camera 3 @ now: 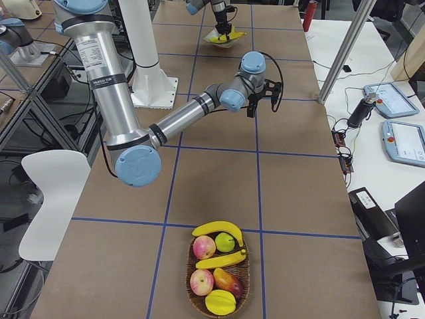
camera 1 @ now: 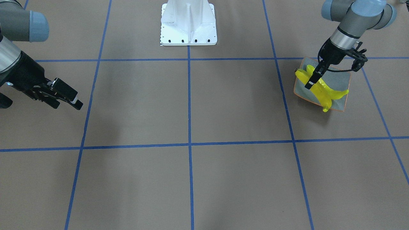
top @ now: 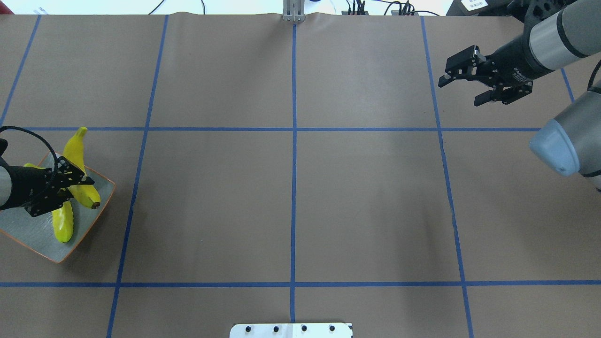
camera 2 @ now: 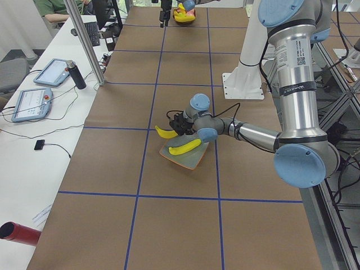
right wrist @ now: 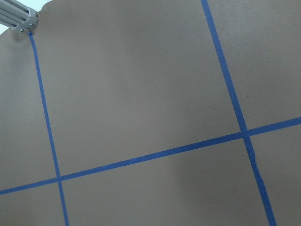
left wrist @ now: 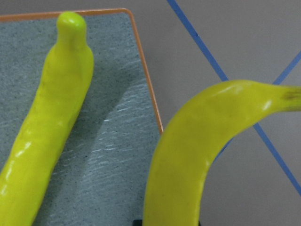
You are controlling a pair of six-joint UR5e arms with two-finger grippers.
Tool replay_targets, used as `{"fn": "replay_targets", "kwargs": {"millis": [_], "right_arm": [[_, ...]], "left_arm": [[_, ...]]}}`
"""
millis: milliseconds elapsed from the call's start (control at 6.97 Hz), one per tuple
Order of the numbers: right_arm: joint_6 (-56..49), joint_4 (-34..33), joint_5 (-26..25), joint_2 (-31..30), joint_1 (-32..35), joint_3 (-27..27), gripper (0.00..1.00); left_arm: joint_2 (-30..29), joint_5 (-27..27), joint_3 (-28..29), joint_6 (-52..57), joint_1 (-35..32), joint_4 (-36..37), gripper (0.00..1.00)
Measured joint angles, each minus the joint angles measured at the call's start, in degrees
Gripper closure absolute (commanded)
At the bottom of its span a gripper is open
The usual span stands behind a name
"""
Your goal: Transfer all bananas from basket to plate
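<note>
The grey-blue plate (top: 28, 234) with its orange rim sits at the table's left end. Two yellow bananas are on or above it. One banana (top: 63, 225) lies flat on the plate. The other banana (top: 77, 150) is held in the air over the rim with its stem out over the table. My left gripper (top: 70, 192) grips that second banana, which shows close up in the left wrist view (left wrist: 188, 155). My right gripper (top: 459, 93) is open and empty above bare table. The basket (camera 3: 189, 292) at the far right end holds two more bananas (camera 3: 218, 229).
The basket also holds apples and other fruit (camera 3: 202, 282). The white robot base (camera 1: 188, 22) stands at the table's middle edge. Tablets and a dark bottle (camera 2: 76, 76) sit on the side bench beyond an aluminium post (camera 2: 84, 42).
</note>
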Motion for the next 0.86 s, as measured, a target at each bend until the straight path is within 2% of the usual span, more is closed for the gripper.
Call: {"fn": "replay_targets", "kwargs": {"millis": [287,718,861], "right_arm": [[-0.1,0.0,0.0,0.0,0.0,-0.1,0.0],[-0.1,0.0,0.0,0.1,0.0,-0.1,0.0],[-0.2,0.0,0.0,0.0,0.1,-0.1,0.0]], "left_arm": [[0.8,-0.2,0.4,0.1,0.0,-1.0,0.0],[3.8,-0.6,2.3,1.2,0.0,-8.5,0.0],[3.9,-2.3,2.5,2.0,-0.9,-9.4,0.0]]}}
